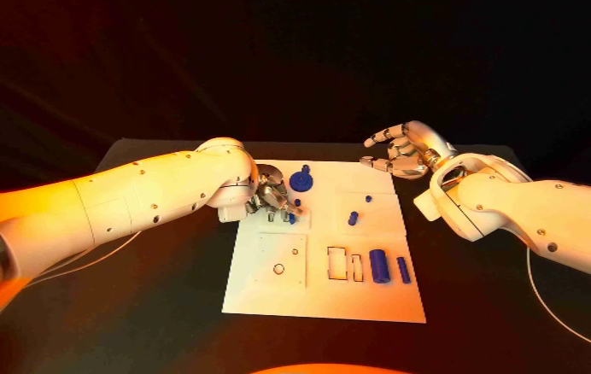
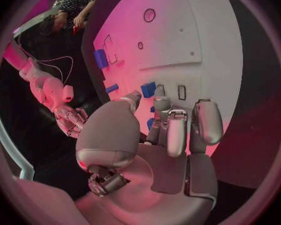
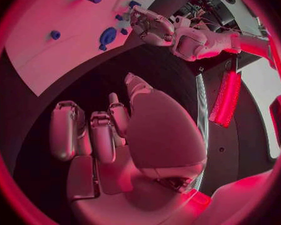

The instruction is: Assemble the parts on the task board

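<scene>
The main risk, as I judge it, sits under the left hand [image 1: 269, 195]: its fingers hang over a cluster of small blue pieces [image 1: 293, 213] at about ten o'clock on the white board [image 1: 323, 301], and a slight sideways push could knock one out of its seat or skid it across the plate. A second risk is a poor pinch, since the pieces are small against the fingertips and one could slip and roll away. The board lies loose on the black table [image 1: 148, 306], so a hard downward press near its edge might shift it.

The left hand hangs fingers-down over that cluster, fingers curled and close together, their tips well above the board. I cannot tell whether it actually has hold of one.

The right hand [image 1: 404, 148] hovers off the board's far right corner, around one o'clock, fingers loosely apart and holding nothing.

Other pieces lie apart: a round blue knob [image 1: 303, 179] at eleven o'clock, a short peg [image 1: 354, 218] near the middle, and two blue cylinders [image 1: 379, 266] at four o'clock beside empty slots.
</scene>
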